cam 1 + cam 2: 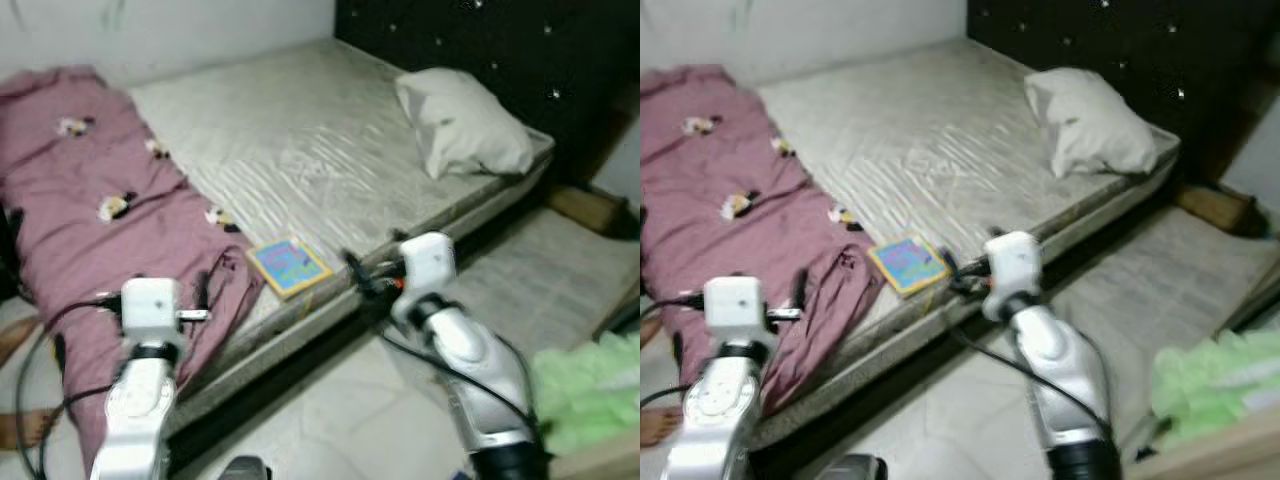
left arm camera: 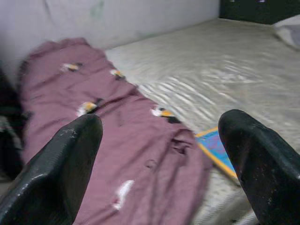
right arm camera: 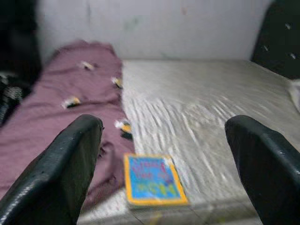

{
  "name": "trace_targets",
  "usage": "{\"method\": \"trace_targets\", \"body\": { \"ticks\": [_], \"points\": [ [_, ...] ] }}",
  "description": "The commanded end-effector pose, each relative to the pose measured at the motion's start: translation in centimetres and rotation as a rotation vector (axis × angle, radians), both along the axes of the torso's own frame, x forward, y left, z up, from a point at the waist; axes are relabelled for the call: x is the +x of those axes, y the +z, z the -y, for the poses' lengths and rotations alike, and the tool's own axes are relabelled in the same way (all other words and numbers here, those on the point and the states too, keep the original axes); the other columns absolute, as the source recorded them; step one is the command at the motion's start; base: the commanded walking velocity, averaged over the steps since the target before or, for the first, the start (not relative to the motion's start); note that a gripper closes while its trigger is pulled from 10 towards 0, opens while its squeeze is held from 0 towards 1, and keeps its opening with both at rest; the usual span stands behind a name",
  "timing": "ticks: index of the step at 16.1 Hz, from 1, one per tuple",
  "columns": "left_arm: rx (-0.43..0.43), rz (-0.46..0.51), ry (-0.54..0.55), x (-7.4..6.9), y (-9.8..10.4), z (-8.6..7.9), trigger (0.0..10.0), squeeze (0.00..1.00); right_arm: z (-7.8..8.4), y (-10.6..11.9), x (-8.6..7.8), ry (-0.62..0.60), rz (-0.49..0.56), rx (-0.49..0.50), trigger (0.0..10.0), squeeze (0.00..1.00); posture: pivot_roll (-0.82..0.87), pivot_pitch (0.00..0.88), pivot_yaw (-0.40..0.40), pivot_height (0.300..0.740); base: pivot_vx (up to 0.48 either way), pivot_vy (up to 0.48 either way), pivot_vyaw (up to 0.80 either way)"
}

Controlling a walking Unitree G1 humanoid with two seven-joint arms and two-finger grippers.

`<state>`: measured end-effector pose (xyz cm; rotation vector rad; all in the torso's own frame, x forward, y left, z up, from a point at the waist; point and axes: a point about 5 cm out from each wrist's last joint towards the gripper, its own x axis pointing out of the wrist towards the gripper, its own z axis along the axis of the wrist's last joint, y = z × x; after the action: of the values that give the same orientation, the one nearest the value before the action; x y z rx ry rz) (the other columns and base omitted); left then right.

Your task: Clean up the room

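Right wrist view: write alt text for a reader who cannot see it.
The right gripper, open with its two black fingers wide apart, points at a blue book with a yellow border lying near the edge of a bare grey mattress. A mauve blanket covers the bed beside the book, with a pale wall behind.

You can't read the print on the book (image 3: 153, 180); its cover is a blur of blue and yellow. The small motifs on the maroon blanket (image 1: 90, 220) are too soft to identify. The blanket's lower end runs behind the left arm. The green bundle (image 1: 590, 390) is cut by the picture's right edge. Both wrist views crop their own fingers (image 2: 61, 173) at the bottom.
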<state>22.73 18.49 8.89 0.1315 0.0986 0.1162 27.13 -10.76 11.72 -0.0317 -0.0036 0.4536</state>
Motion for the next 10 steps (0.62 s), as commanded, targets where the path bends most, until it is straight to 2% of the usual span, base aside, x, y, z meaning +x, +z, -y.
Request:
{"method": "trace_targets", "body": {
  "ticks": [1, 10],
  "points": [
    [0.0, 0.026, -0.029, 0.36, 0.39, 0.74, 10.0, 0.0, 0.73, -0.16, 0.22, -0.024, -0.001, -0.01, 10.0, 0.0, -0.01, 0.0, -0.026, 0.74, 0.0, 0.0, 0.8],
    [-0.026, 0.038, -0.059, 0.84, 0.65, 1.5, 10.0, 0.0, 0.26, 0.1, 0.41, -0.007, 0.026, 0.002, 10.0, 0.0, -0.01, 0.0, -0.023, 0.74, 0.0, 0.0, 0.8]
  ]
}}
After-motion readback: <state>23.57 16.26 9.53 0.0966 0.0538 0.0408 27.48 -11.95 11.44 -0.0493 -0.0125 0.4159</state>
